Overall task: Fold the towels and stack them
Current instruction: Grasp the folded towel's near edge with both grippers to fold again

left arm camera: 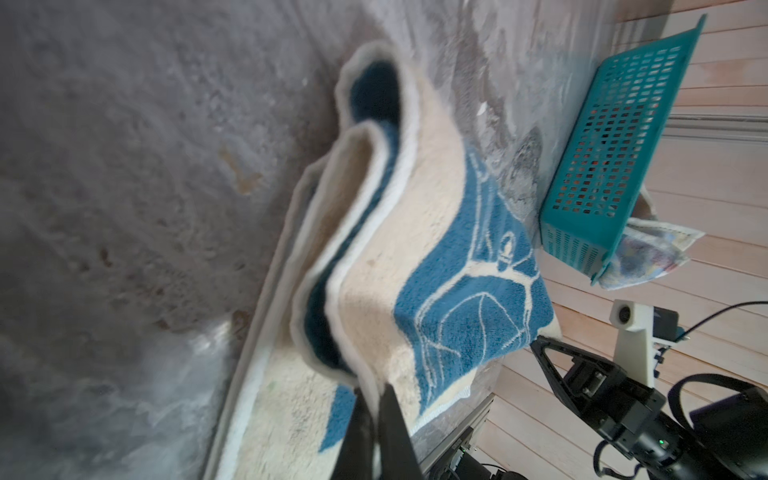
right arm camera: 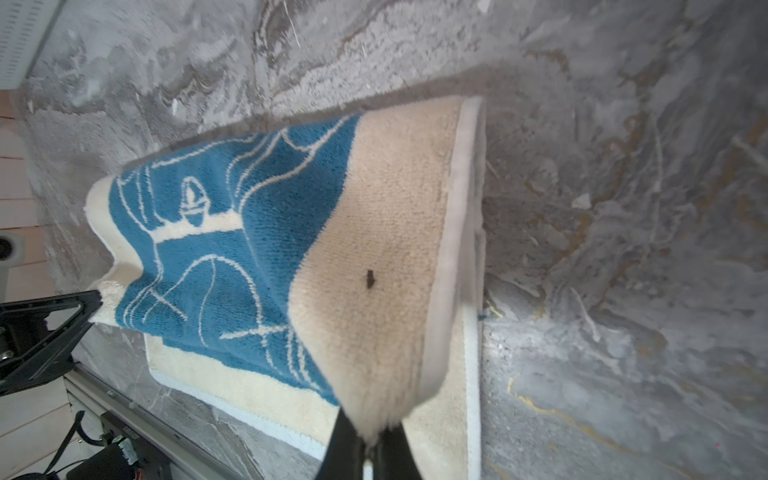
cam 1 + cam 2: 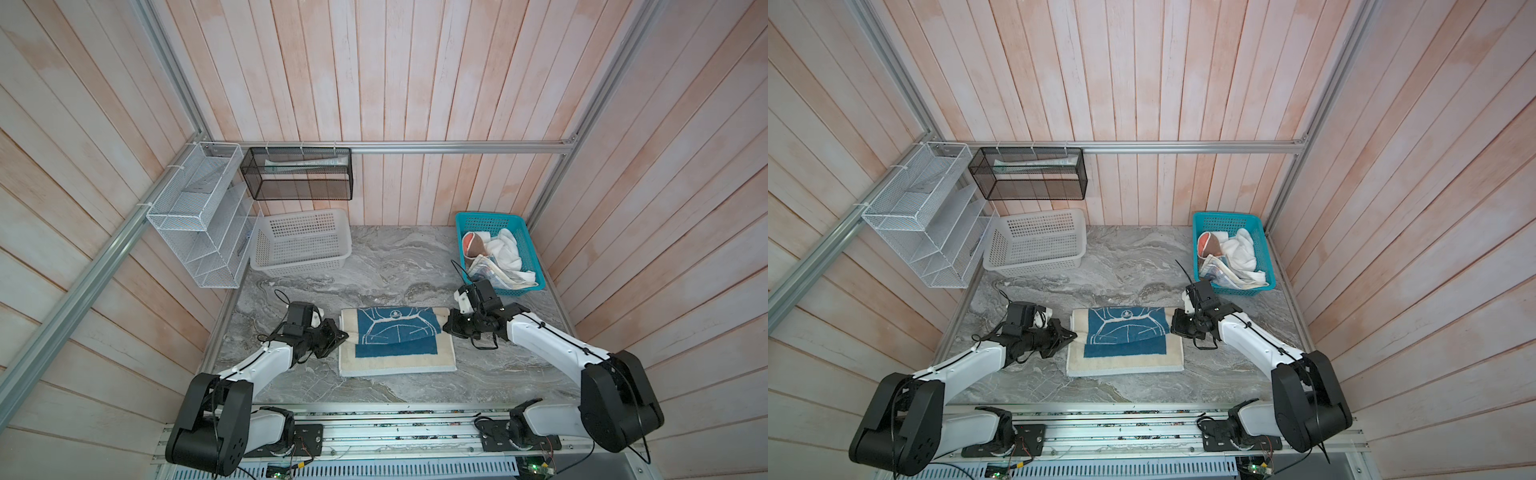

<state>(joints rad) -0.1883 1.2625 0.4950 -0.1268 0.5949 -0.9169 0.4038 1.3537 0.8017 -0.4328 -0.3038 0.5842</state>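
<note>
Three towels [image 3: 500,251] in teal basket [image 3: 488,217] beside right pincer [image 3: 447,325].

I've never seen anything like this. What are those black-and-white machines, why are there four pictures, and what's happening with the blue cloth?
Those are two robot arms, each ending in a two-fingered gripper. Two pictures look down from two overhead cameras; the other two come from cameras on the arms' wrists, hence the close, tilted views. On the marble table lies a half-folded blue towel. The left gripper and right gripper each pinch one side edge of its upper layer. More towels wait in the teal basket; a white basket stands opposite.
</note>
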